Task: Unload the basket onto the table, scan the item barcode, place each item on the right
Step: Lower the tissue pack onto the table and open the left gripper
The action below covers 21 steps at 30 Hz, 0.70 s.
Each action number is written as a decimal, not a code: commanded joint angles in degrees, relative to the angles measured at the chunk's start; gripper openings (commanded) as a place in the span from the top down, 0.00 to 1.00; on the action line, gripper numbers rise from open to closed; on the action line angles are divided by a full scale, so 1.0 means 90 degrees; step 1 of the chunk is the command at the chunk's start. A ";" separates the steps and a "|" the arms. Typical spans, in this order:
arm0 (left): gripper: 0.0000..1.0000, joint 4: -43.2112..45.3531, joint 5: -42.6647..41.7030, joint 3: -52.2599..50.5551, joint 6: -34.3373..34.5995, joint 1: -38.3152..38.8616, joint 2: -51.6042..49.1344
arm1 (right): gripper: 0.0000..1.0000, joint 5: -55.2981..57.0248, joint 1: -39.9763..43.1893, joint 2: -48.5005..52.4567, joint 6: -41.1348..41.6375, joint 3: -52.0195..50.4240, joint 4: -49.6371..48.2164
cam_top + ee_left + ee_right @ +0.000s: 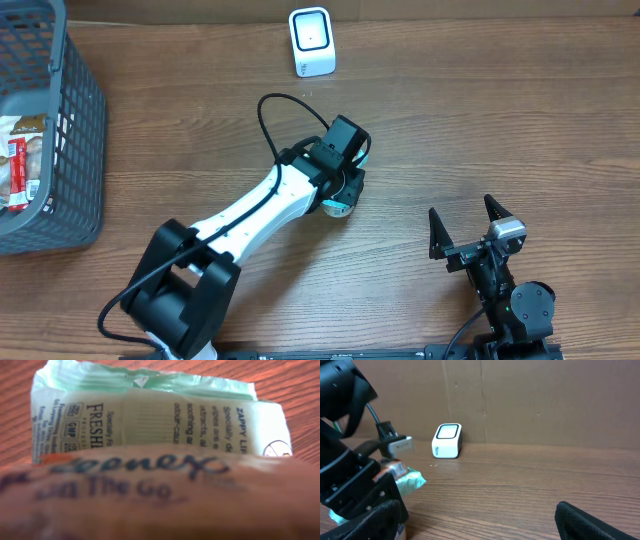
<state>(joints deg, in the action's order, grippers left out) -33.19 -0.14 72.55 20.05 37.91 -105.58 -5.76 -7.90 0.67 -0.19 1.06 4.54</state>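
The item is a soft tissue pack (150, 490) with dark "On The Go" lettering. It fills the lower half of the left wrist view and hides the fingers. Just beyond it is a pale green wipes pack (150, 415), whose green end (410, 482) also pokes out in the right wrist view. My left gripper (342, 190) is at the table's middle, pointing down and shut on the tissue pack. I cannot see a barcode. The white scanner (311, 40) stands at the far edge, well apart from the pack. My right gripper (462, 212) rests open and empty near the front right.
A grey plastic basket (80, 120) holding packaged snacks (22, 160) stands at the left edge. A cardboard wall (545, 400) runs behind the scanner (447, 440). Bare wood lies between the left gripper and the scanner.
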 commanded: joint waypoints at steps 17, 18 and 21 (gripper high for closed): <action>0.64 0.0180 0.0090 0.0061 0.0209 0.0041 -0.0102 | 0.00 -0.0036 0.0022 -0.0056 -0.0012 -0.0066 -0.0034; 0.64 0.0194 0.0090 0.0061 0.0209 0.0041 -0.0102 | 0.00 -0.0036 0.0022 -0.0056 -0.0010 -0.0066 -0.0034; 0.61 0.0197 0.0087 0.0061 0.0257 0.0041 -0.0104 | 0.00 -0.0036 0.0022 -0.0056 -0.0012 -0.0066 -0.0034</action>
<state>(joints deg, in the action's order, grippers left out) -31.90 -0.12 72.55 21.08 37.91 -106.30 -5.78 -7.90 0.67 -0.21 1.06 4.54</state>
